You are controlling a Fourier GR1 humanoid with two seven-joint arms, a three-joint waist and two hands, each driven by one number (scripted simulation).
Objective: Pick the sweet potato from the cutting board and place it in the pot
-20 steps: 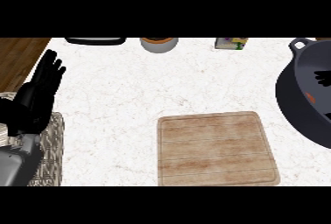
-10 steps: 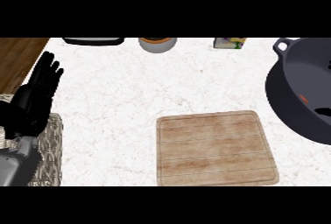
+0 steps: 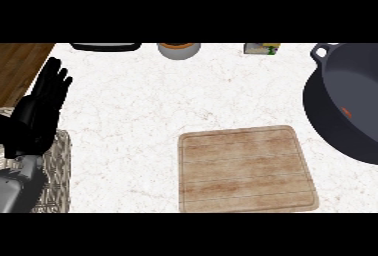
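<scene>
Your left hand [image 3: 40,107] rests released at the worktop's [image 3: 148,100] edge, the cutting board [image 3: 246,170] lies bare, the pot [image 3: 347,100] beside it.

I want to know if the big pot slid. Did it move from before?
Yes. The pot shows slightly further left, its rim closer to the cutting board, though the whole view may have shifted a little too.

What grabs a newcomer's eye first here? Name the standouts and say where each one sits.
The big dark pot fills the right edge, a sliver of orange showing inside it. The bare wooden cutting board lies on the white counter at lower centre, nothing on it. At the left edge the black left robot hand rests open, fingers up.
</scene>
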